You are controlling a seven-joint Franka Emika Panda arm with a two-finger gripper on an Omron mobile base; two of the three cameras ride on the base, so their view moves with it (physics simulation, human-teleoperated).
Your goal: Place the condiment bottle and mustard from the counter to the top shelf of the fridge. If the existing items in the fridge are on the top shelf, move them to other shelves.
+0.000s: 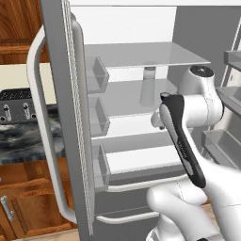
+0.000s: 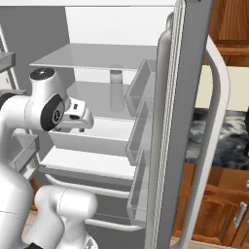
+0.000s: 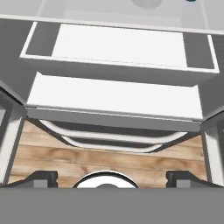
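My gripper (image 3: pixel 112 177), jaws wide and empty, points down at the fridge's lower drawers (image 3: pixel 118 98); the upright pale bottle (image 1: pixel 148 84) stands above it, deeper inside the fridge.

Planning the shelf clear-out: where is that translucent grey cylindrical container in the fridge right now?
The translucent grey cylindrical container stands upright on the second glass shelf, under the top glass shelf, toward the front.

The white arm (image 1: pixel 188 141) rises from the base and folds at a bent elbow, its wrist (image 2: pixel 75 114) turned downward. In the hand view, the gripper (image 3: pixel 105 178) points down, its two dark fingertips (image 3: pixel 41 177) spread wide apart and holding nothing.
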